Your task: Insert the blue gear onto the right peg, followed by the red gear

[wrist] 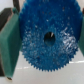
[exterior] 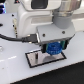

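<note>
Plate: we see a pale grey rectangular plate [exterior: 46, 59] with a black rim lying flat on the white table [exterior: 15, 70], low in the exterior view. Nothing we can make out sits loose on it.

Hand: the gripper [exterior: 53, 48] hangs just above the plate, its fingers pressed against opposite edges of the blue gear [exterior: 53, 48], so it is clamped on that gear.

Blue gear: it is held between the fingers, over the plate's half toward the exterior view's right. We cannot tell whether it touches the plate.

Close view: in the wrist view the blue gear [wrist: 49, 36] fills most of the picture, teeth all round and a dark hole at its centre. A green finger pad [wrist: 10, 42] presses its edge on one side; the other pad is cut off by the picture's edge.

Hidden: one dark peg shows on the plate's left part in the exterior view; any others are covered by the gear and gripper, so we cannot place them. The red gear is not visible to us in either view.
</note>
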{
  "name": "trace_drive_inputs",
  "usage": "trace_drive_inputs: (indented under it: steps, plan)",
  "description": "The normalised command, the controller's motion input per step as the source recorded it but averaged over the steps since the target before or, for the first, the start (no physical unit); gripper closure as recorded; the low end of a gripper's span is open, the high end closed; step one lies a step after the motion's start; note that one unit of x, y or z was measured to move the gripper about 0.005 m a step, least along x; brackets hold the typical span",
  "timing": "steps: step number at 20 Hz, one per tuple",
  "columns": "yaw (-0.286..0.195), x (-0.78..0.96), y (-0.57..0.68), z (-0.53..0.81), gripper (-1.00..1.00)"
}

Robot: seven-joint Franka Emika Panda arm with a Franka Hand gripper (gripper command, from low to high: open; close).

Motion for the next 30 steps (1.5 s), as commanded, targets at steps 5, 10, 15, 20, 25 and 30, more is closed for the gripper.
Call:
trace_drive_inputs:
  steps: [5,10,15,20,25,30]
  plan:
    - [0.0,0.07,-0.03,-0.05,1.0]
    - [0.0,0.03,0.0,0.28,1.0]
    - [0.0,0.05,0.01,0.31,1.0]
    - [0.0,0.16,-0.06,-0.04,1.0]
    - [0.0,0.16,-0.04,-0.19,1.0]
    - [0.0,0.12,-0.03,-0.22,1.0]
